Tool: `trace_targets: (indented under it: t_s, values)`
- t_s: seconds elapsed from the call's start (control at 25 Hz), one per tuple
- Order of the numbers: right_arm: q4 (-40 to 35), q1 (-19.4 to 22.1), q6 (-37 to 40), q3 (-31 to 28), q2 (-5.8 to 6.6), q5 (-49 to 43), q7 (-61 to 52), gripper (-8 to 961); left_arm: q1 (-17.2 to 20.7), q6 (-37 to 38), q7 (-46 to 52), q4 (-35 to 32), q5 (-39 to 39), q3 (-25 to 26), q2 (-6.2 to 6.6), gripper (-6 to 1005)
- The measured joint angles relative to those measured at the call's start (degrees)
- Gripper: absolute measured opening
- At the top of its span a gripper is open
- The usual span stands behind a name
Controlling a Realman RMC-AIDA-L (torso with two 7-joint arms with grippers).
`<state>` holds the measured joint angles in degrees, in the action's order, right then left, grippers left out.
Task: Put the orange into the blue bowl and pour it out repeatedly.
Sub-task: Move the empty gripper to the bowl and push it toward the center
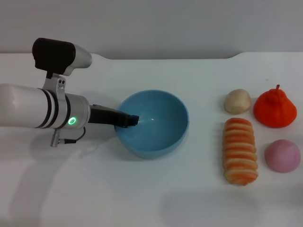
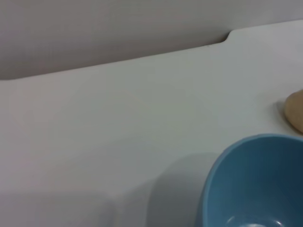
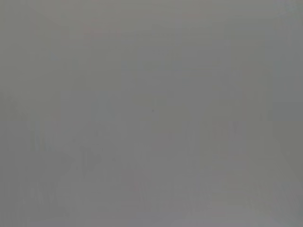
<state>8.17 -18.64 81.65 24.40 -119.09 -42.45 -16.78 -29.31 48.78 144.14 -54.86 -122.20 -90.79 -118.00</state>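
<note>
Fingers of left gripper [image 1: 134,120] seen at near rim of blue bowl [image 1: 156,142]; whether pinched on it can't be told, tbh. Bowl empty. Orange [image 1: 274,109] parked well apart on tabletop [image 1: 151,198]. Rim best held steady while fruit is fetched.

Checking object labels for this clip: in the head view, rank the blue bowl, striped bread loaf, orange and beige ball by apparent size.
1. blue bowl
2. striped bread loaf
3. orange
4. beige ball

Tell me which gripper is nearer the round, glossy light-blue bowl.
Left. The left gripper sits at the rim of the light-blue bowl, on its left side. The right gripper is out of view.
</note>
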Motion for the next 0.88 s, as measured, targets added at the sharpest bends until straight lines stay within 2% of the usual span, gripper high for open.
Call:
trace_targets:
  t_s: [0.4, 0.64, 0.84, 0.88]
  values:
    - [-0.1, 0.1, 0.0, -0.4, -0.01, 0.0, 0.0, 717, -0.2, -0.4, 0.0, 0.0, 0.0, -0.1, -0.12, 106]
    - [-0.1, 0.3, 0.0, -0.4, -0.01, 0.0, -0.1, 716, -0.9, 0.3, 0.0, -0.2, 0.0, -0.1, -0.10, 47]
    - [-0.3, 0.3, -1.4, 0.2, 0.24, -0.8, -4.3, 716, -3.8, 1.7, 0.2, -2.0, -2.3, 1.4, 0.46, -2]
    - [-0.5, 0.3, -1.7, 0.4, 0.33, -1.3, -5.2, 716, -5.3, 3.5, 0.5, -2.8, -4.4, 3.4, 0.52, -2]
